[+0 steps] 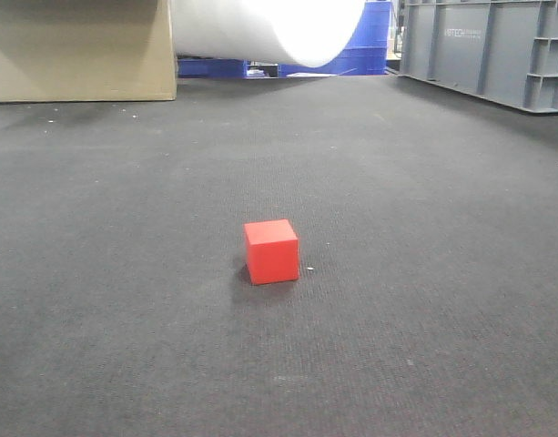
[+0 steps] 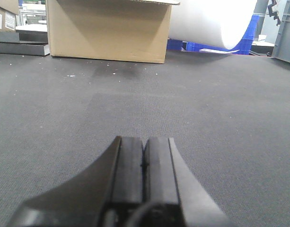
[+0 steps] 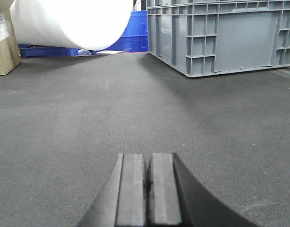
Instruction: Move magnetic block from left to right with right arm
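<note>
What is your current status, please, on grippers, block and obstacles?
Left gripper shut, empty. Right gripper shut, empty. Red magnetic block alone on dark mat, untouched. Cardboard box and grey crate far back, nothing near block.

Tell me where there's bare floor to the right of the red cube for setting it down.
Bare dark mat runs from the red cube rightward up to the grey crate. Left is bare too, up to the cardboard box. Only the far edge is crowded.
</note>
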Available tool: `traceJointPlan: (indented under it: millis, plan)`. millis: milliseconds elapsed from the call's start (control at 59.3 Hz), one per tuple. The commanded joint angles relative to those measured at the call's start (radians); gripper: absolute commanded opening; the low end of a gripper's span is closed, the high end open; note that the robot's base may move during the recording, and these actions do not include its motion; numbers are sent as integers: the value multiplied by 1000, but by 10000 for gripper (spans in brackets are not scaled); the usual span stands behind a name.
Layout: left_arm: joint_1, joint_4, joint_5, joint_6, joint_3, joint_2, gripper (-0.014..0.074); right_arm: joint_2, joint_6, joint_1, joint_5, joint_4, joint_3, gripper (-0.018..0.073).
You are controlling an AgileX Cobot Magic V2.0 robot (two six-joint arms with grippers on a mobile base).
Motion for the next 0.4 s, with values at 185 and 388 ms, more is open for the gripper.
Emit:
traceJointPlan:
  millis: [185, 388]
  plan:
    - [-2, 0, -90, -4, 10, -13, -116, -20, -10, -6, -85, 1, -4, 48]
    - [-2, 0, -90, -4, 10, -13, -116, -20, -10, -6, -85, 1, -4, 48]
